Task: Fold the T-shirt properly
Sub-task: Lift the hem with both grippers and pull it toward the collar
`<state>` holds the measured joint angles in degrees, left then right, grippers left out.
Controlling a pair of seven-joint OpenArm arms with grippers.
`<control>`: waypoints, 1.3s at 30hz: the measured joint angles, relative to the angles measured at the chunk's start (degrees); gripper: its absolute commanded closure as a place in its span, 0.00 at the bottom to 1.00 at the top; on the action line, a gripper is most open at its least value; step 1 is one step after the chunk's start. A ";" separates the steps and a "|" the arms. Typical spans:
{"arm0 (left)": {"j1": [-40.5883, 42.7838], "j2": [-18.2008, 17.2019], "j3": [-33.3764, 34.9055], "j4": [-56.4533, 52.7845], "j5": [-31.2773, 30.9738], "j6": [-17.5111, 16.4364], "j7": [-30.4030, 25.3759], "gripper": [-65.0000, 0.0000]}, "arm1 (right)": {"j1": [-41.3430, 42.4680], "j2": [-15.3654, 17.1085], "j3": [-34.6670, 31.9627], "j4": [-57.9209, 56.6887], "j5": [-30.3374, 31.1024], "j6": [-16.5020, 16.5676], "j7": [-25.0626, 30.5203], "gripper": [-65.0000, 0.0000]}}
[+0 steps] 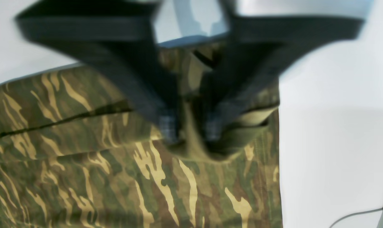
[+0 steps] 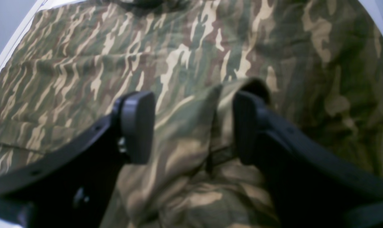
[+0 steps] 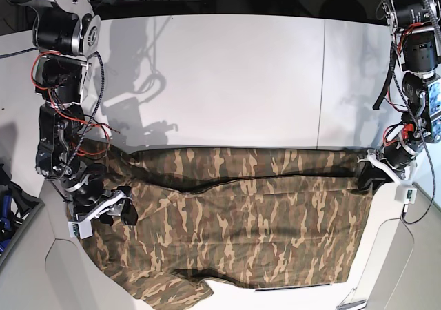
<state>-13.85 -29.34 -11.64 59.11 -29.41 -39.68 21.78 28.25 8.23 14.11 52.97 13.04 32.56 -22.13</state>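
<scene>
One camouflage cloth T-shirt in brown, tan and olive lies spread across the white table, a lengthwise fold just laid. The right gripper stands wide open over a cloth ridge; the left gripper has narrow-set jaws, a fold between them, grip uncertain. Next, both must regrasp for another fold.

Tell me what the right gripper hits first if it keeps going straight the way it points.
Most likely the T-shirt: a raised fold of it already sits between the open jaws of the right gripper, with more cloth spread beyond. Depth is unclear.
</scene>
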 measured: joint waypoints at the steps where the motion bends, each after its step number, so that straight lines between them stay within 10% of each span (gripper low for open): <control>1: 0.00 0.00 0.00 0.00 0.00 0.00 0.02 0.54 | 0.00 0.00 0.00 0.00 0.13 0.00 0.00 0.40; 26: 2.19 -3.10 -14.10 1.64 -24.83 0.20 28.83 0.52 | -15.37 -0.04 22.88 23.23 14.86 -0.09 -19.30 0.40; 39: 7.98 -2.91 -14.03 1.64 -27.69 0.20 26.62 0.42 | -30.84 -0.17 28.15 26.53 19.76 0.28 -16.46 0.40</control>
<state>-5.87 -32.25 -25.67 60.75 -57.10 -39.48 48.40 -2.59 8.05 42.26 79.50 32.80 32.84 -38.59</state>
